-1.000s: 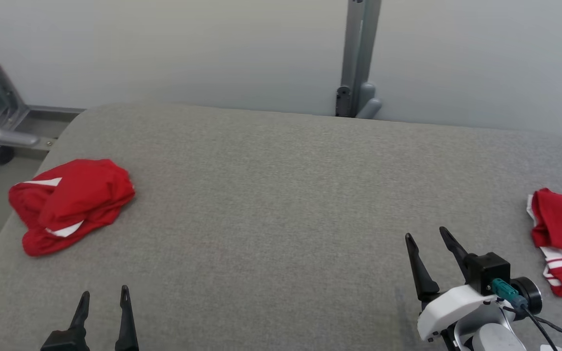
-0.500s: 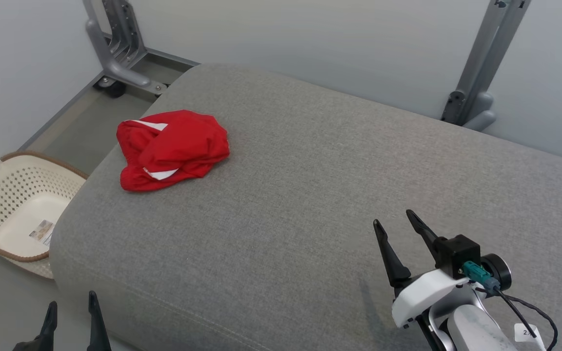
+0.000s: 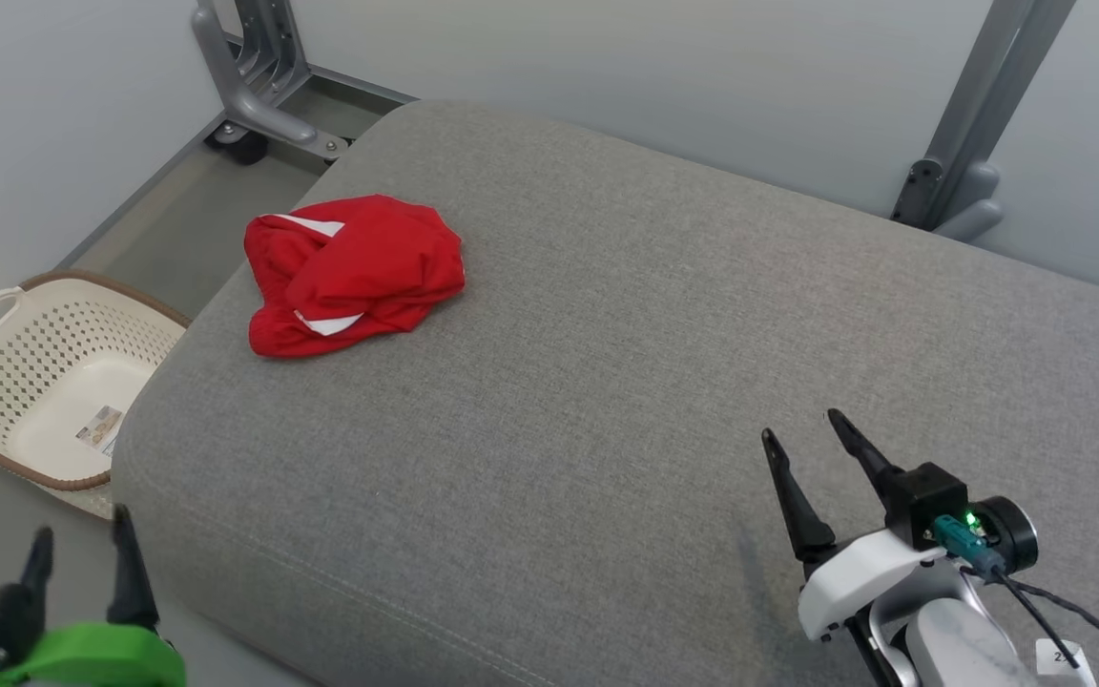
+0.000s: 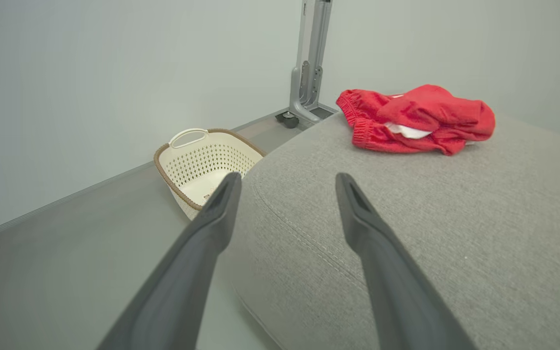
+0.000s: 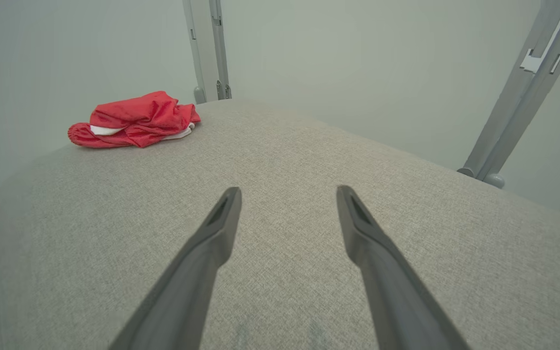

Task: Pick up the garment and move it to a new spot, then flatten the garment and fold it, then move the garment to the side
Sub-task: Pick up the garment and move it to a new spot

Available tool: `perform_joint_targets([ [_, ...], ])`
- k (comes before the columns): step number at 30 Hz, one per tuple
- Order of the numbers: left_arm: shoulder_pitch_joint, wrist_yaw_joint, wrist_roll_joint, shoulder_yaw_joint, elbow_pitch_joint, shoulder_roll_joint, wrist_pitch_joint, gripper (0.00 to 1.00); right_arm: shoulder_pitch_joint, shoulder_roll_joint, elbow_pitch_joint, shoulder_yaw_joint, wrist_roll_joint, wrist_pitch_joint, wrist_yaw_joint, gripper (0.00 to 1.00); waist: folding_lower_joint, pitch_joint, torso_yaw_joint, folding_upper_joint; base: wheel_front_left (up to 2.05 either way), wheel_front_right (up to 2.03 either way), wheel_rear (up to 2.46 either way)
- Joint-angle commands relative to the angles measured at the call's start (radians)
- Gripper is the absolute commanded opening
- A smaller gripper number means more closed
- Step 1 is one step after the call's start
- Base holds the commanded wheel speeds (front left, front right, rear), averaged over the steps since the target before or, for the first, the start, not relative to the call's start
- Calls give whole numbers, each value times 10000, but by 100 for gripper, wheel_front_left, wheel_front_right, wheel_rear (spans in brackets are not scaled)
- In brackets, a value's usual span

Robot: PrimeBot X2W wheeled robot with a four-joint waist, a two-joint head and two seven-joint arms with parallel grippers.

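A crumpled red garment (image 3: 351, 272) with white trim lies near the far left corner of the grey padded table (image 3: 607, 363). It also shows in the left wrist view as the garment (image 4: 418, 118) and in the right wrist view as the garment (image 5: 134, 120). My left gripper (image 3: 80, 542) hangs open off the table's near left corner, above the floor, with nothing between its fingers (image 4: 212, 214). My right gripper (image 3: 800, 427) stands open over the table's near right part, empty, far from the garment.
A cream perforated laundry basket (image 3: 44, 377) sits on the floor left of the table, also seen as the basket (image 4: 202, 163). Grey metal frame legs (image 3: 259, 72) stand behind the table, and another post (image 3: 974, 143) at the far right. A pale wall runs behind.
The head camera has turned left, bringing the basket and the table's left end into view; a second red garment at the right has left the picture. My left gripper has moved sideways.
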State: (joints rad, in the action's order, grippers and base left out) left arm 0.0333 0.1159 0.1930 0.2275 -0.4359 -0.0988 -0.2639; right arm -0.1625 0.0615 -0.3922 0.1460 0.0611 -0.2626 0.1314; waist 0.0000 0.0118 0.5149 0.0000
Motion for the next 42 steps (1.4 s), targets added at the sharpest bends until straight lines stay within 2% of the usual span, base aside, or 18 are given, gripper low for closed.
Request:
perform_joint_targets([
  [1, 641, 82, 187, 147, -94, -233, 1, 100, -118, 216, 84, -19, -72, -28, -16, 100, 0, 544, -502, 0, 0, 0, 0],
  [5, 1781, 146, 329, 66, -506, -907, 3, 100, -540, 523, 202, 16, -215, -28, -16, 100, 0, 1193, -973, 0, 0, 0, 0],
  [6, 2077, 157, 419, -96, -688, -1085, 3, 100, -638, 609, 226, 63, -234, -28, -16, 100, 0, 1357, -1081, 0, 0, 0, 0],
  [7, 2756, 162, 700, -647, -997, -1545, 3, 100, -805, 751, 243, 112, -260, -28, -16, 100, 0, 1627, -1254, 0, 0, 0, 0],
  [8, 2756, 162, 700, -647, -997, -1545, 3, 100, -805, 751, 243, 112, -260, -28, -16, 100, 0, 1627, -1254, 0, 0, 0, 0],
  [10, 3312, 162, 1136, -1248, -1451, -1995, 3, 100, -996, 861, 292, 157, -288, -28, -16, 100, 0, 1896, -1412, 0, 0, 0, 0],
  [16, 5051, 157, 3166, -2895, -2665, -3067, 334, 100, -1505, 1158, 496, 377, -352, -27, -16, 100, 0, 2629, -1926, 0, 0, 0, 0],
  [21, 5816, 158, 4725, -4073, -3232, -3708, 842, 100, -1946, 1392, 686, 567, -405, -28, -16, 100, 0, 3114, -2409, 0, 0, 0, 0],
  [25, 6094, 159, 5933, -4713, -3486, -4096, 1243, 100, -2217, 1521, 874, 584, -441, -28, -16, 100, 0, 3483, -2786, 0, 0, 0, 0],
  [29, 6293, 159, 6616, -5312, -3858, -4455, 1304, 100, -2189, 1646, 1027, 465, -494, -28, -16, 100, 0, 3834, -3061, 0, 0, 0, 0],
  [40, 6855, 158, 7629, -6030, -5607, -4579, 1136, 100, -2189, 1786, 1277, 267, -535, 24, -16, 100, 0, 4168, -3660, 0, 0, 0, 0],
  [41, 6903, 157, 7683, -6066, -5768, -4603, 1177, 56, -2191, 1774, 1284, 259, -534, 38, -16, 100, 0, 4171, -3696, 0, 0, 0, 0],
  [42, 6975, 157, 7710, -6135, -5875, -4625, 1203, 0, -2203, 1756, 1279, 264, -533, 32, -16, 100, 0, 4156, -3736, 0, 0, 0, 0],
])
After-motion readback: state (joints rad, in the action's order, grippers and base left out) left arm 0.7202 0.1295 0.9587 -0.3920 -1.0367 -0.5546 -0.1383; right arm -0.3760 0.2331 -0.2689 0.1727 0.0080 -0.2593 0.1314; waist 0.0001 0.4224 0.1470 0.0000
